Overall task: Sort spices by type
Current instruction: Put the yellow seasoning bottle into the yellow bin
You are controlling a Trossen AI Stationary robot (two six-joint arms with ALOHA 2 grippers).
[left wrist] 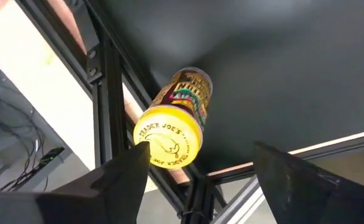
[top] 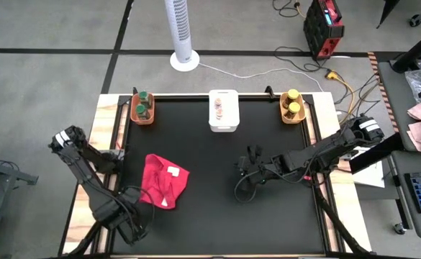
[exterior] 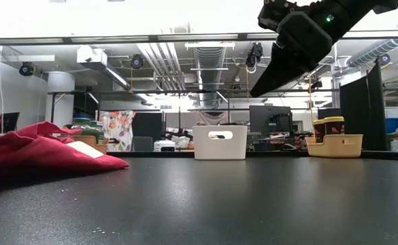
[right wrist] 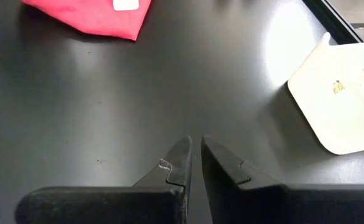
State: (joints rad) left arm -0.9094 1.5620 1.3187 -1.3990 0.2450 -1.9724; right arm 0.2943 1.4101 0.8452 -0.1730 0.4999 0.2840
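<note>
Here the left fingers (left wrist: 200, 171) stand released beside a yellow-lidded spice jar (left wrist: 172, 127) at the table's edge; right fingers (right wrist: 194, 163) clenched.

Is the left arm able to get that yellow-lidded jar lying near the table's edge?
Probably yes: the left gripper is open, its fingers either side of the yellow-lidded jar, nothing between.

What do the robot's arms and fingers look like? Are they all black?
Mostly, yes. Both arms are dark and jointed, with black cables looping beside them. The left arm and right arm each have a pale, whitish band near the base. The right gripper has two flat black fingers tapering to points; the left gripper has broad, wedge-shaped black fingers.
</note>
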